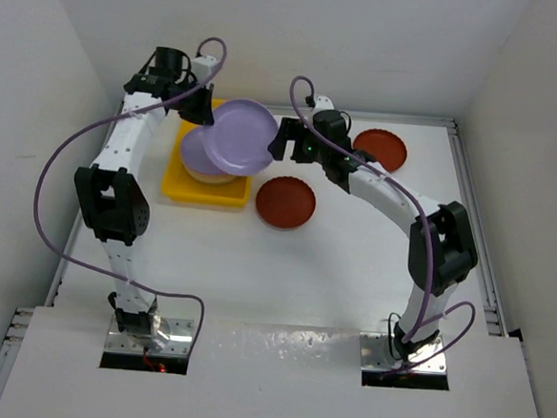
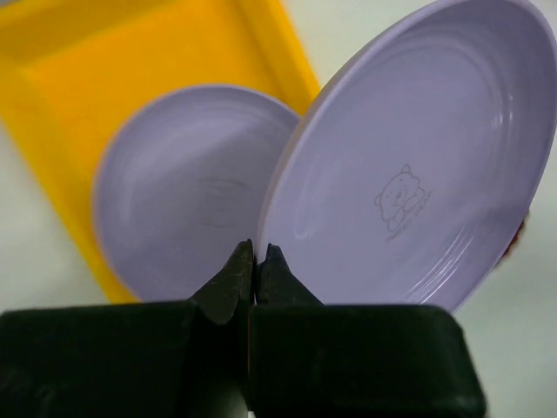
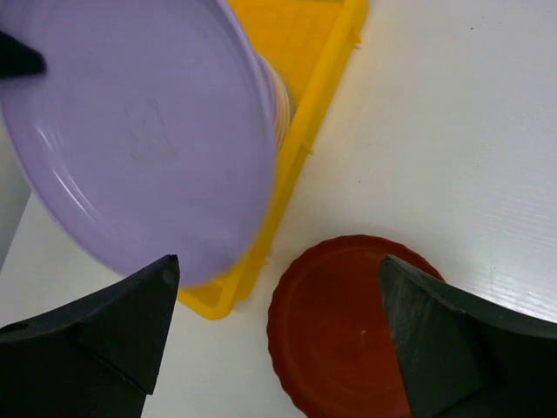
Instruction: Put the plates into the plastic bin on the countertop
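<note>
A lilac plate [image 1: 242, 134] hangs tilted over the yellow plastic bin [image 1: 179, 185]. My left gripper [image 1: 202, 114] is shut on its rim at the far left. In the left wrist view the fingertips [image 2: 244, 259] pinch the edge of this plate [image 2: 418, 157]. Behind it, a second lilac plate [image 2: 183, 187] lies in the bin [image 2: 96, 52], on top of a stack. My right gripper [image 1: 281, 140] stands open just right of the held plate, touching nothing. Its wrist view shows the lilac plate [image 3: 139, 131] at upper left and a dark red-brown plate [image 3: 344, 331] between its fingers [image 3: 130, 322], lying on the countertop [image 3: 435, 131].
One red-brown plate [image 1: 286, 202] lies on the white countertop [image 1: 283, 276] just right of the bin. Another red-brown plate [image 1: 379, 149] lies at the back right, behind my right arm. Metal rails edge the table and white walls close it in.
</note>
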Tool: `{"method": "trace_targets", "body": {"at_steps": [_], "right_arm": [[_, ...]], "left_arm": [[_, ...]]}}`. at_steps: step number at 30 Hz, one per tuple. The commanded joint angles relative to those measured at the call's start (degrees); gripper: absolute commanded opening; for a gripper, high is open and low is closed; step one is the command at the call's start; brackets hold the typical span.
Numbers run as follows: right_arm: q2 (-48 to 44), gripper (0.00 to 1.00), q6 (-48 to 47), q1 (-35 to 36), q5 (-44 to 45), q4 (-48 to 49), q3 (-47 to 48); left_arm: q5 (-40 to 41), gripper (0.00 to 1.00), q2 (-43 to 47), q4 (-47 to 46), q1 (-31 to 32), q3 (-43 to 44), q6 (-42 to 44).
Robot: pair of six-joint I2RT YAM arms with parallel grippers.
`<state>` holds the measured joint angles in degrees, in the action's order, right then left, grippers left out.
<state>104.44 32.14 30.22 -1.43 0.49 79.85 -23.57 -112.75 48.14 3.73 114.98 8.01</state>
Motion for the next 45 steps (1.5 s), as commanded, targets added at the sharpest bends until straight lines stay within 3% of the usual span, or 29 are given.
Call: {"method": "trace_targets", "body": {"at_steps": [1,6,14,17,19,22,24,35,39,45], "right_arm": [[-1.26,0.94,1.35,-0.77,2.92,0.21,1.36],[-3.72,0.95,-0.23,-1.65,6.26,-2.95,-1.54],[-5.83,0.95,-1.99,-2.27,7.14,-6.38,-3.83],[-6.44,0.95,-1.99,-2.44,7.23,-6.47,-4.45],[-6.62,0.95,-1.91,-2.36,7.23,-6.56,-4.88],[-6.8,0.95,-1.64,-2.27,7.14,-6.47,-4.8],[-6.62,0.95,-1.47,-2.27,7.05,-6.47,-4.71],[-8.29,0.95,-2.43,-2.97,7.93,-6.91,-5.58],[-9.87,0.95,-2.17,-3.06,8.81,-6.91,-7.17],[-11.72,0.95,-2.26,-3.67,9.96,-6.73,-9.1]], "left_arm": [[2.2,0.0,-2.12,-4.28,-6.43,6.3,-8.25],[6.69,0.0,-6.69,-4.28,-8.91,7.63,-10.56],[7.49,0.0,-11.61,-3.15,-10.14,4.38,-11.09],[8.19,0.12,-13.1,-1.83,-11.28,3.85,-10.56],[8.19,0.29,-13.81,-1.04,-11.29,3.85,-9.86],[8.19,0.42,-15.12,0.37,-11.29,3.33,-8.81],[8.19,0.43,-15.13,0.9,-11.29,3.32,-8.28],[14.61,0.47,-12.76,0.29,-9.7,4.46,-4.67],[15.31,0.33,-10.83,0.29,-9.09,1.93,-3.26],[13.64,0.31,-9.51,0.29,-8.57,-0.54,-3.26]]}}
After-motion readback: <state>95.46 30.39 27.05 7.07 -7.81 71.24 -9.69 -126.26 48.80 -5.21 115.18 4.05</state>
